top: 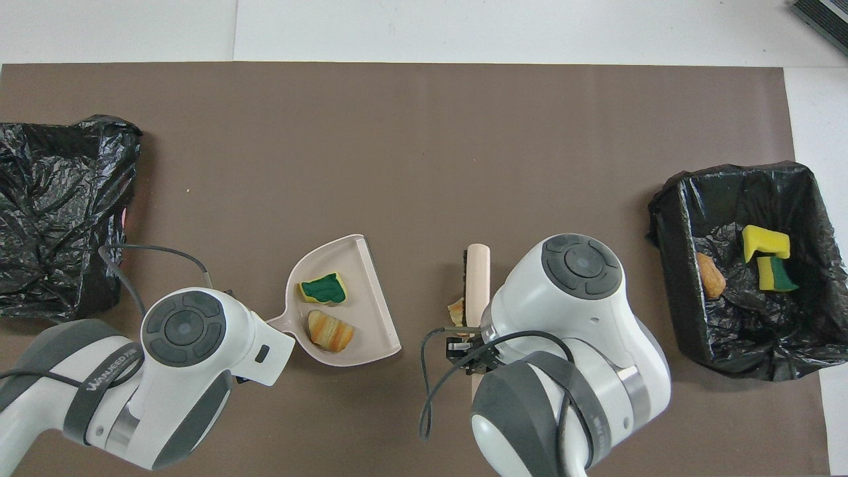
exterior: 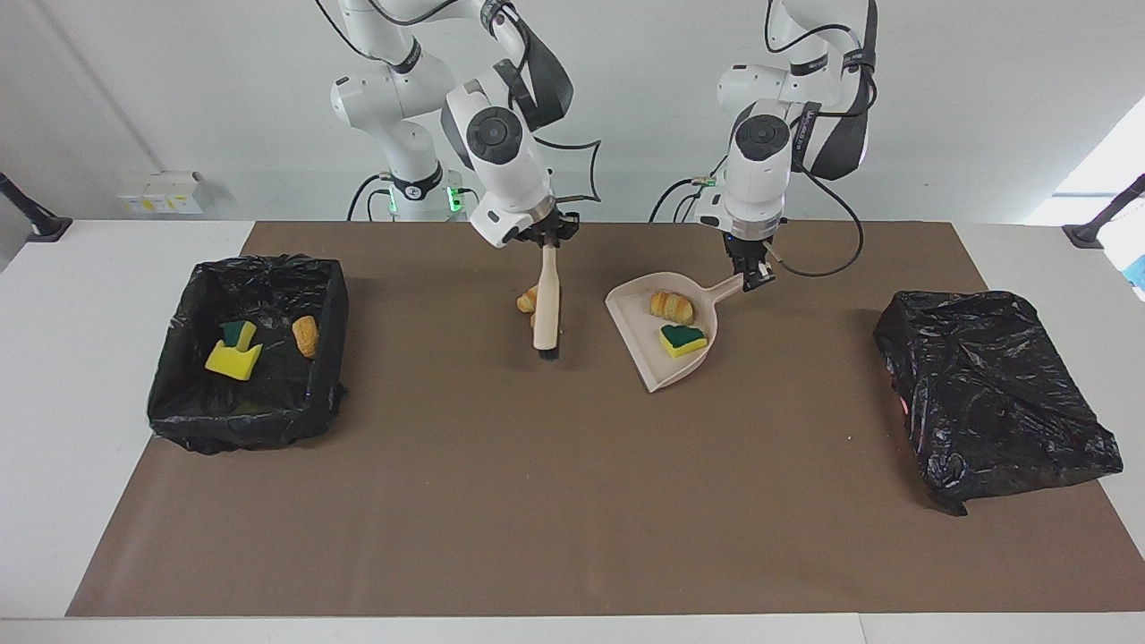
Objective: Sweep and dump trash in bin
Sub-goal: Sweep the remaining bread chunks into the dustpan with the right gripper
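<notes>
My right gripper (exterior: 547,240) is shut on the handle of the beige brush (exterior: 546,309), which hangs bristles-down over loose orange-tan trash (exterior: 528,300) on the brown mat. From overhead, a scrap of that trash (top: 456,311) peeks out beside the brush (top: 477,271). My left gripper (exterior: 754,273) is shut on the handle of the beige dustpan (exterior: 657,367), which rests on the mat. In the dustpan (top: 377,318) lie a bread-like chunk (top: 330,330) and a green-backed sponge piece (top: 322,289). The black-lined bin (exterior: 268,264) at the right arm's end holds yellow sponge pieces (exterior: 234,353) and a bread chunk (exterior: 305,335).
A crumpled black plastic bag heap (exterior: 993,394) lies at the left arm's end of the mat. The brown mat (exterior: 537,501) covers most of the white table. From overhead, the bin (top: 742,171) sits at the mat's edge.
</notes>
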{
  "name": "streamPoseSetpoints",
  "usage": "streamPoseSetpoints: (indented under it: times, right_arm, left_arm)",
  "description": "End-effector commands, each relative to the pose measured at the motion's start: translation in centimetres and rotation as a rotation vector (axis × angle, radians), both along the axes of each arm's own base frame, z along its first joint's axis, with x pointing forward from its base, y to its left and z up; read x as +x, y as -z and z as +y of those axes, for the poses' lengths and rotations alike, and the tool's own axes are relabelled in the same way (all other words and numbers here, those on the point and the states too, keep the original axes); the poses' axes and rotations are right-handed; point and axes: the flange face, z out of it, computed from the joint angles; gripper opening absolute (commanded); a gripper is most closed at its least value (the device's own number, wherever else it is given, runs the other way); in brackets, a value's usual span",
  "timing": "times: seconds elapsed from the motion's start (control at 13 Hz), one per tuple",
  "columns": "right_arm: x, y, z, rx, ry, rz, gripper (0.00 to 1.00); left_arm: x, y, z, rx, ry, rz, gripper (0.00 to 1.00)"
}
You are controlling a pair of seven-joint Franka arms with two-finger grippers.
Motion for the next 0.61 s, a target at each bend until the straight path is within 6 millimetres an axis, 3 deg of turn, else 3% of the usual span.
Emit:
streamPoseSetpoints:
  times: [0.0,0.31,0.38,0.54]
  right_arm:
    - [-3.6,0.7,-1.2,-0.139,0.126,-0.005,0.0]
    - [-11.9,3.7,-2.7,-0.17,0.158,-0.067,0.0]
    - [-12.8,4.5,-2.3,-0.179,0.147,-0.065,0.0]
    - [-12.5,6.4,-1.0,-0.171,0.148,-0.076,0.0]
  left_arm:
    - [-0.7,0.3,-0.2,-0.011,0.033,0.006,0.0]
    - [-1.3,0.4,-0.8,-0.016,0.042,0.005,0.0]
    - [-1.2,0.5,-0.7,-0.016,0.034,0.008,0.0]
    - [-1.3,0.5,-0.8,-0.031,0.022,0.011,0.0]
